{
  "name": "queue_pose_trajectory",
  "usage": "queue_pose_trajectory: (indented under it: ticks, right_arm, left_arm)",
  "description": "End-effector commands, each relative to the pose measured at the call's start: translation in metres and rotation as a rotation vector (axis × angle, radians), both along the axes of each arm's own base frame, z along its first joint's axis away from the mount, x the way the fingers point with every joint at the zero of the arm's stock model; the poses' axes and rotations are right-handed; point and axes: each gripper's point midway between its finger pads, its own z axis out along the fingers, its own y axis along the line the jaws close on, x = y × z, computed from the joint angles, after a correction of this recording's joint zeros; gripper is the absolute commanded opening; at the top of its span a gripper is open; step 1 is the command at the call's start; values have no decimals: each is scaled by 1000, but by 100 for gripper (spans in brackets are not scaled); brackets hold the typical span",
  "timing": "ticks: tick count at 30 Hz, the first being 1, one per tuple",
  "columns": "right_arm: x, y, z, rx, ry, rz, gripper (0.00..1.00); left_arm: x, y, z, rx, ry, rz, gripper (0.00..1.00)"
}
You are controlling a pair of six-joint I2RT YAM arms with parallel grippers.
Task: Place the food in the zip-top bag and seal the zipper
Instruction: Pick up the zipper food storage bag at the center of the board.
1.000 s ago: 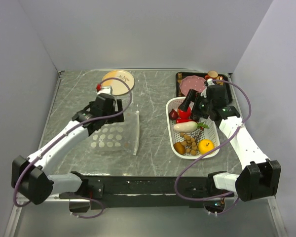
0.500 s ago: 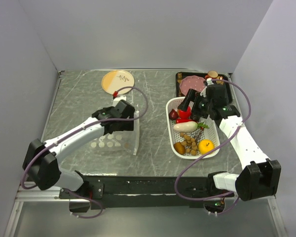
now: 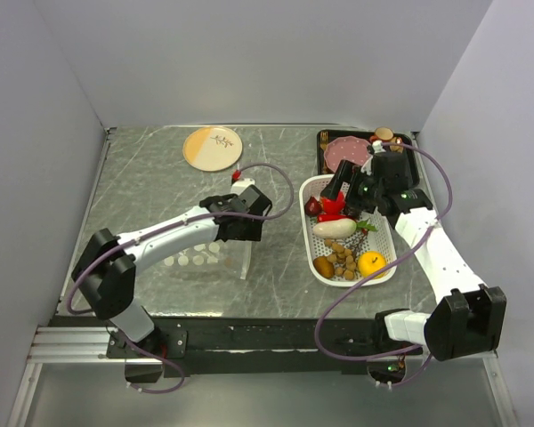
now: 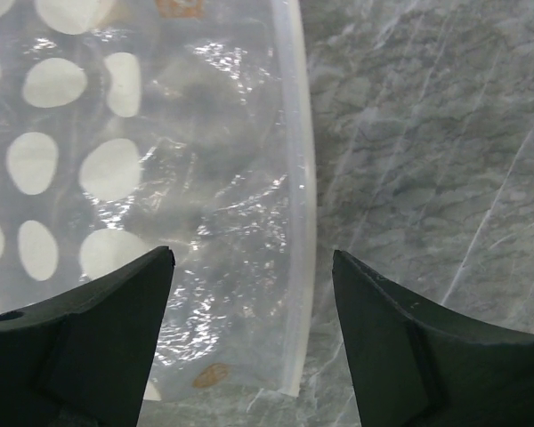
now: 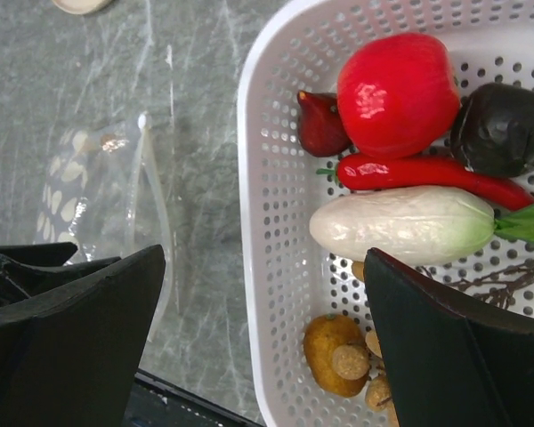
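Looking down from above, we take the white perforated basket (image 3: 307, 242) as our landmark. All the food sits in it: the yellow round fruit (image 3: 371, 262), the brown oval (image 3: 324, 266), the small brown nuts (image 3: 343, 258), the white-and-green vegetable (image 3: 335, 228) and the red pieces (image 3: 331, 206).

The zip-top bag (image 3: 198, 255) lies flat on the grey table (image 3: 142, 178), left of the basket and apart from it. Its zipper (image 3: 246, 263) runs along the edge nearest the basket.

The left gripper (image 3: 246, 234) hangs over that edge. In its wrist view we see the left gripper (image 4: 254, 258) with jaws parted fairly wide and nothing between them but air. The zipper (image 4: 298, 178) runs up the middle of the gap, nearer the right-hand finger, with the dotted film of the bag (image 4: 116, 160) below the left-hand finger. We cannot tell whether the fingertips touch the plastic.

The right gripper (image 3: 345, 196) hovers over the basket's far end, spread fully and holding nothing. From the right wrist we see its fingers (image 5: 89, 302) spanning the basket's rim (image 5: 254, 178), with the round red piece (image 5: 396, 93), the red chilli (image 5: 427, 173) and the vegetable (image 5: 400, 222) just beyond them.
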Motion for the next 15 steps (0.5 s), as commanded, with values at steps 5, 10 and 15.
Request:
queue_pose_trajectory:
  ticks: [5, 10, 15]
  right_arm:
    - [-3, -7, -6, -22, 1, -25, 100]
    - [-5, -11, -6, -35, -5, -44, 100]
    - [-7, -12, -10, -41, 4, -45, 100]
  left_arm:
    - [3, -33, 6, -50, -14, -13, 77]
    - [6, -23, -8, 22, -18, 39, 61]
    - [8, -18, -15, 66, -32, 64, 54]
